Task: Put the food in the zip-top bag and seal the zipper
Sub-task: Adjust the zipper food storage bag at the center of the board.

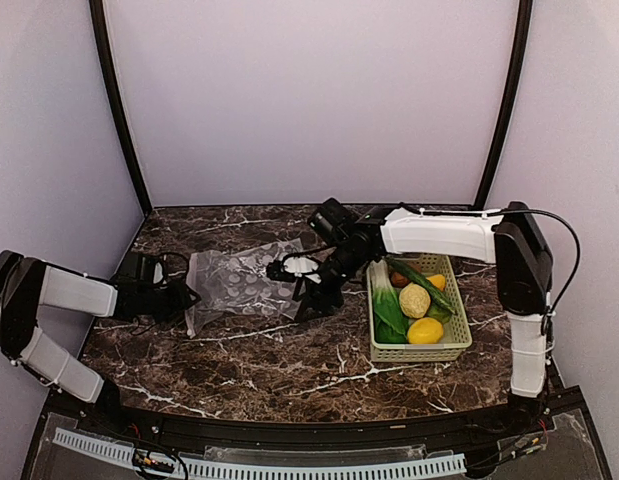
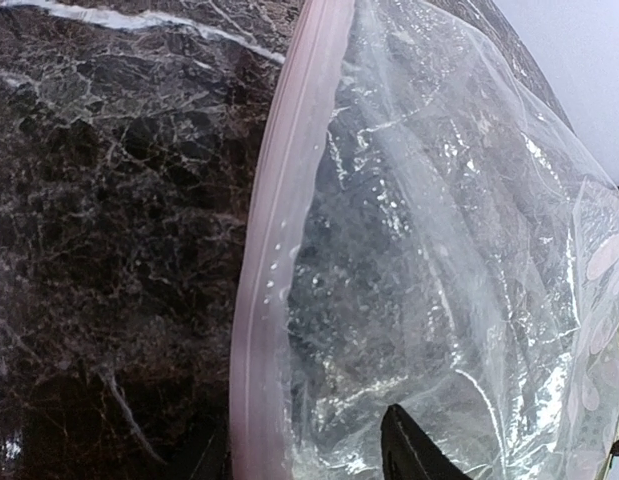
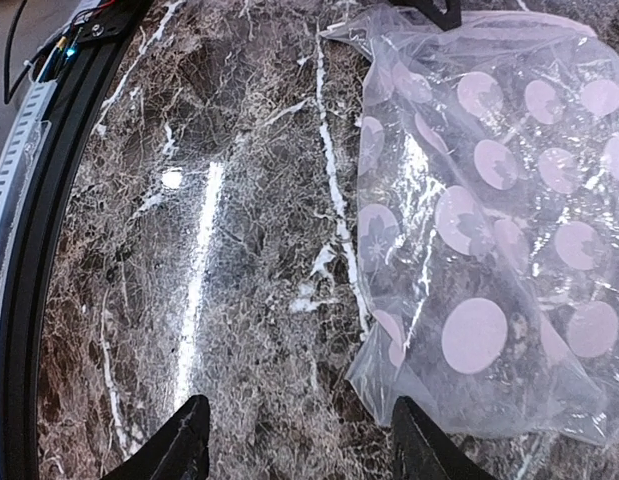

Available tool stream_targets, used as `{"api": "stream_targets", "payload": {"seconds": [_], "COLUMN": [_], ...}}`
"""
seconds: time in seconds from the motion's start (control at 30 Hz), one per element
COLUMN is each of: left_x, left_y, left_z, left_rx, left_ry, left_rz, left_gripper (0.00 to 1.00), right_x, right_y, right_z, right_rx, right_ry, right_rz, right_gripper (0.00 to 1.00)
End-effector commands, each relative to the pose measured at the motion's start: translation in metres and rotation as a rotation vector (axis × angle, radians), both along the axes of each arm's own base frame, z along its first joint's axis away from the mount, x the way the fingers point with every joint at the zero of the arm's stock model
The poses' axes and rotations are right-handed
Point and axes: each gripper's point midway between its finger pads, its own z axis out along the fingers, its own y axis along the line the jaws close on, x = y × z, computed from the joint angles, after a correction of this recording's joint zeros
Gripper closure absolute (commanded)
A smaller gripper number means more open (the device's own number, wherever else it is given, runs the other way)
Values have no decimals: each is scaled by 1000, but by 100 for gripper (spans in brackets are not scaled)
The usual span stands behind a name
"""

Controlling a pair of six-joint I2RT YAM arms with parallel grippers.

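The clear dotted zip-top bag (image 1: 239,283) lies flat and crumpled on the marble table, with no food seen inside. Its pinkish zipper (image 2: 277,260) runs between the fingers of my left gripper (image 2: 299,432), which stands open astride the bag's mouth edge at the left end (image 1: 179,298). My right gripper (image 3: 301,402) is open and low over the table at the bag's right end (image 1: 311,298). The bag's corner (image 3: 389,370) lies just inside its right finger (image 3: 421,445). The food sits in the basket: bok choy (image 1: 387,310), lemon (image 1: 425,331), tan lump (image 1: 415,299), long green vegetable (image 1: 425,283).
The light green slotted basket (image 1: 417,351) stands right of the bag, under my right arm's forearm (image 1: 439,233). Bare marble table (image 1: 269,365) stretches in front of the bag. A black rail (image 3: 29,250) runs along the table's near edge.
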Motion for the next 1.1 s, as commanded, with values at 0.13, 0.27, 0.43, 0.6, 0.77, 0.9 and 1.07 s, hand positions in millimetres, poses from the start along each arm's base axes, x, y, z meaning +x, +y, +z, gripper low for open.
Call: {"api": "stream_targets", "payload": {"seconds": [0.13,0.27,0.43,0.6,0.77,0.9,1.07], "left_x": [10,13,8,2,-8,-14,-19], "left_y": [-10,-15,-22,-12,10,10,-22], "left_z": [18,42,69,127,229,267,245], "left_rx": [-51,-53,-86,25,278,464,665], "left_ry": [-101,-177,-234,-304,-405,-401,-305], "left_rz": [-49,-96,-132,-156,-206,-301,-472], "left_gripper": [71,94,99,99,99,99,99], "right_x": [14,18,21,8,-3,11,45], "right_y": [20,25,23,3,-28,-51,-74], "right_z": [-32,-47,-38,23,102,138,184], "right_rx": [-39,-64,-68,3,179,255,387], "right_ry": [24,46,33,78,202,224,333], "right_rz": [17,9,0,2,-6,-59,-175], "right_gripper": [42,44,44,41,36,36,35]}}
